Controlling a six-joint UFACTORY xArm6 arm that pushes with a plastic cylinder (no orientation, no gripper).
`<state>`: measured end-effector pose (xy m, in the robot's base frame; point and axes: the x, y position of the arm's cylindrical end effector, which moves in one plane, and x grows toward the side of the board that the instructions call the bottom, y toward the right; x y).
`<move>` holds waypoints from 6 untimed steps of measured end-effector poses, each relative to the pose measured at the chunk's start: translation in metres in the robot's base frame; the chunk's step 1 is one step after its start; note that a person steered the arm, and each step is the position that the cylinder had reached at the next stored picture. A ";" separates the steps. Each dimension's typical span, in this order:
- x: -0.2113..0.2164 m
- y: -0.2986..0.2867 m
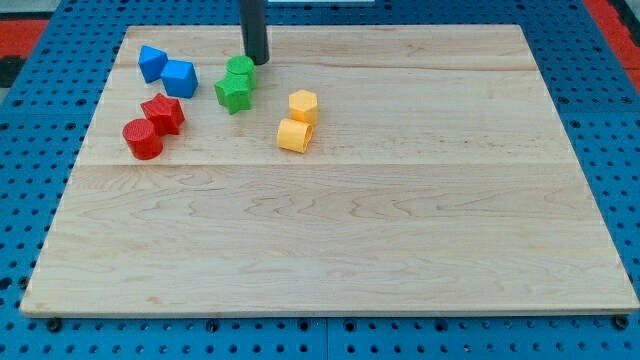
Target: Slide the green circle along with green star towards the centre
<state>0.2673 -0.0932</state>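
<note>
Green circle point(241, 69) and green star point(233, 92) touch near the board's point(400, 250) top-left corner; open board lies below and right. My tip point(257, 61), a bare rod holding nothing, stands just beside the circle's upper right.

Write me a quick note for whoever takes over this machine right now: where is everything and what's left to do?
My tip sits just above-right of the green circle, close to it or touching.
The green star lies against the circle's lower side; both are in the board's upper left, far from the centre.
Done: tip lined up behind the pair.
Left: push both down and right to the centre, passing left of the two yellow blocks.
</note>
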 end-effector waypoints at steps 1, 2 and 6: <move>0.022 -0.005; 0.036 -0.013; 0.070 -0.055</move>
